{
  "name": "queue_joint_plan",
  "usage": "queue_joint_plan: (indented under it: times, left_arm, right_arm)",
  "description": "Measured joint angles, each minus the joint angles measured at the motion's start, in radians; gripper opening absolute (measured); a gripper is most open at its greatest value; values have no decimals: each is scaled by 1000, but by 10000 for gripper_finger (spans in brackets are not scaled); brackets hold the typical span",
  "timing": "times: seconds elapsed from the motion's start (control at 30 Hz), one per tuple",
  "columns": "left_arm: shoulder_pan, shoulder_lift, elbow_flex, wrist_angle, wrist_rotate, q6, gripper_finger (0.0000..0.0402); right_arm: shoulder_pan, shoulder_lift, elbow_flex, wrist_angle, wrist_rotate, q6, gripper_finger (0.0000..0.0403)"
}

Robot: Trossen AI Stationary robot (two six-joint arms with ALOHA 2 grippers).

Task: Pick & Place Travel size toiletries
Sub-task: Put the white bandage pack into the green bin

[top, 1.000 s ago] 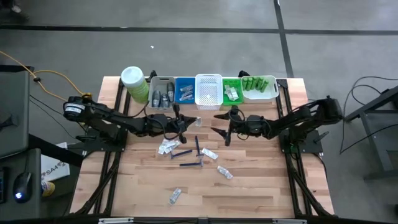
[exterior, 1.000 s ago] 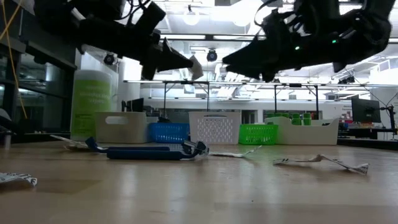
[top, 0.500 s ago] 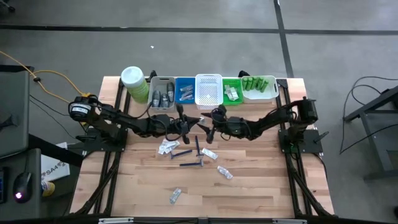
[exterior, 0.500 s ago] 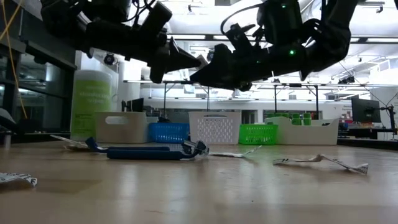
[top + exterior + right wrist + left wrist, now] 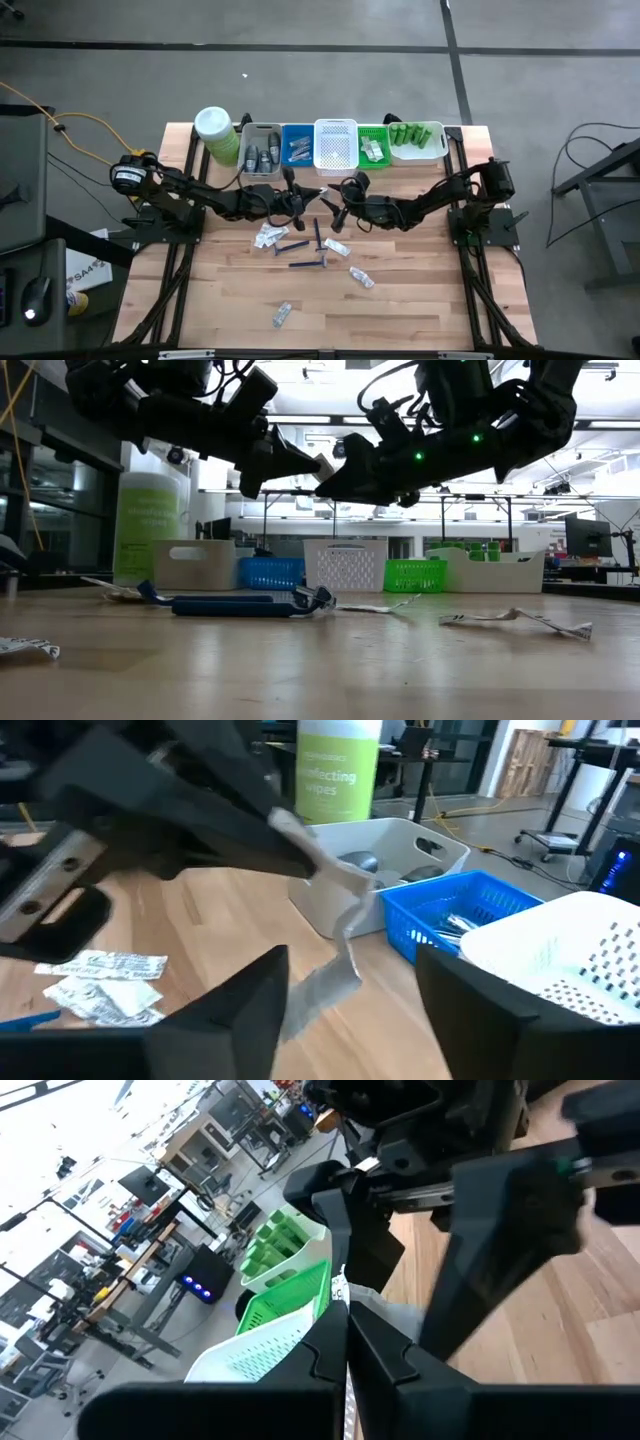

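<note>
Sachet [image 5: 325, 935]: hangs above table, pinched by left gripper [image 5: 312, 196].
Right gripper [image 5: 330, 208]: fingers spread around sachet.
Grey bin [image 5: 261, 150]: dark oblong pieces.
Blue bin [image 5: 297, 146]: sticks.
Pale bin [image 5: 417, 139]: green bottles.

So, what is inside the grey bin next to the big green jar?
The grey bin holds dark grey oblong pieces, seen from above. The right wrist view shows two of them over its wall. Anything under them is covered.
</note>
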State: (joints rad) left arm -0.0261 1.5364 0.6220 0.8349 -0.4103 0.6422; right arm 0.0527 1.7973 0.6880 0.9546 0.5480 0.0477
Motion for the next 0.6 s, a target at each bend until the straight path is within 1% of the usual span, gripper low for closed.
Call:
queue_joint_plan:
  times: [0.2,0.4,0.47,0.6]
  left_arm:
    - [0,0,0,0,1,-3,0]
    - [0,-7,0,5,0,4,0]
    - [0,-8,0,8,0,5,0]
    - [0,-8,0,3,0,4,0]
  right_arm:
    - [-3,0,0,3,4,12,125]
    - [-8,0,0,-65,2,30,18]
    - [-12,0,0,-90,1,34,7]
    - [-19,0,0,-95,-6,39,3]
